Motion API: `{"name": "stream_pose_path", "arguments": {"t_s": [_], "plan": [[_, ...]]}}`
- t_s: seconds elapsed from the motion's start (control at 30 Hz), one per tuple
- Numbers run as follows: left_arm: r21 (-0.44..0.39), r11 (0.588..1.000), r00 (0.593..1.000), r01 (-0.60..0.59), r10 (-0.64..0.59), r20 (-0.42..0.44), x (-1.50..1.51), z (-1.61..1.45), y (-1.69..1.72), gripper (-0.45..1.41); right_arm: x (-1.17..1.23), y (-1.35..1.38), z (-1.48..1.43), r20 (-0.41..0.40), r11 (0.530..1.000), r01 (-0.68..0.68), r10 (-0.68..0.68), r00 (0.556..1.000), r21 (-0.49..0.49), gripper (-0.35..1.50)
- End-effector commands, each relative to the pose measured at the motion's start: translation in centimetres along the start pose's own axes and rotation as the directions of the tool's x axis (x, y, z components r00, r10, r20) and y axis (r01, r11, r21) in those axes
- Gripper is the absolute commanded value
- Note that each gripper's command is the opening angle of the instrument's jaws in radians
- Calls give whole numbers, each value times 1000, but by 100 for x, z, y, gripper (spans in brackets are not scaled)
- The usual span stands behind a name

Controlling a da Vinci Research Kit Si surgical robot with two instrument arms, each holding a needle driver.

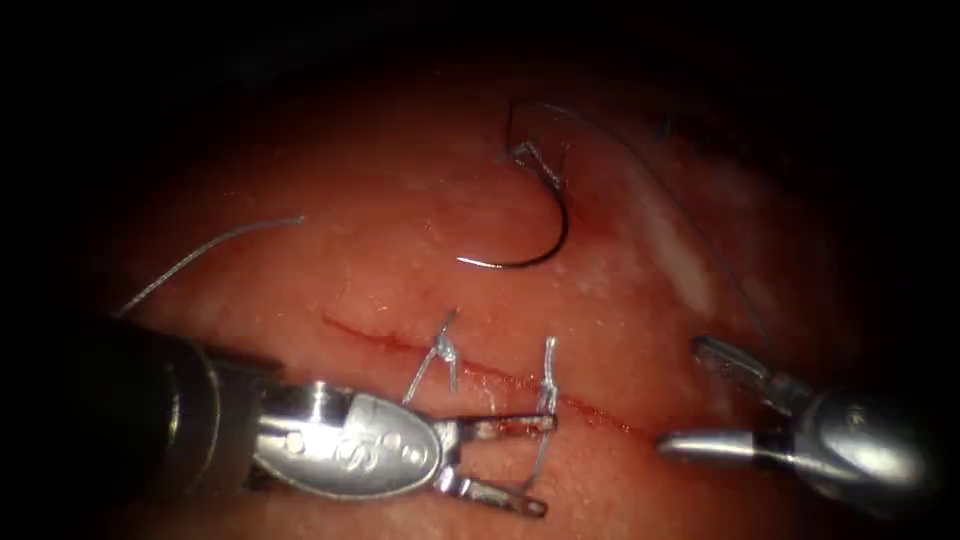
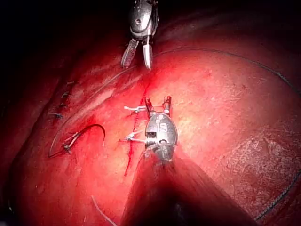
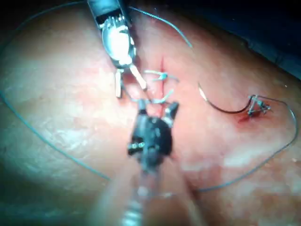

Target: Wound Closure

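We see the tissue (image 1: 640, 270), pink-red and glistening, with a thin red cut (image 1: 400, 345) running across it; two knotted stitches (image 1: 445, 350) with short cut ends sit on the cut. The left tool (image 1: 520, 465) lies over the cut, jaws spread, holding nothing, the second stitch's tail hanging between its fingers (image 1: 525, 424); the right tool (image 1: 690, 395) sits just off the cut's right end, jaws spread too, empty. The needle (image 1: 545, 240), dark and strongly curved, lies free on the tissue well beyond both sets of fingers, above the cut; the thread (image 1: 690, 220) trails from its knotted end towards the right tool.
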Motion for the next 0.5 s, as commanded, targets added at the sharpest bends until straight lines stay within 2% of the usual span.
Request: {"name": "stream_pose_path", "arguments": {"t_s": [0.03, 0.07, 0.1, 0.33, 0.43, 0.5], "plan": [[-2, 1000, 1000, 0, 0, -5, -3, 5, -1, -16, -4, -3, 7, -2, 1000, 1, -1, 1000, 2, 116], [-3, 1000, 1000, 0, 0, -5, -2, 4, -1, -38, -4, -3, 7, -2, 1000, 1, -1, 1000, 1, 114], [-4, 1000, 1000, 0, 0, -6, -2, 3, -1, -45, -4, -3, 7, -2, 1000, 1, -1, 1000, 1, 114], [56, 997, 999, -48, 49, -20, 6, -5, -1, -45, -8, -3, 9, 4, 1000, 17, -17, 1000, 7, 114], [59, 997, 999, -48, 50, -19, 8, -7, -7, -45, -7, 0, 17, -68, 992, 114, -111, 991, 49, 123], [64, 997, 999, -44, 45, -21, 10, -8, -14, -45, -7, -5, 25, -101, 980, 196, -192, 976, 37, 136]]}}
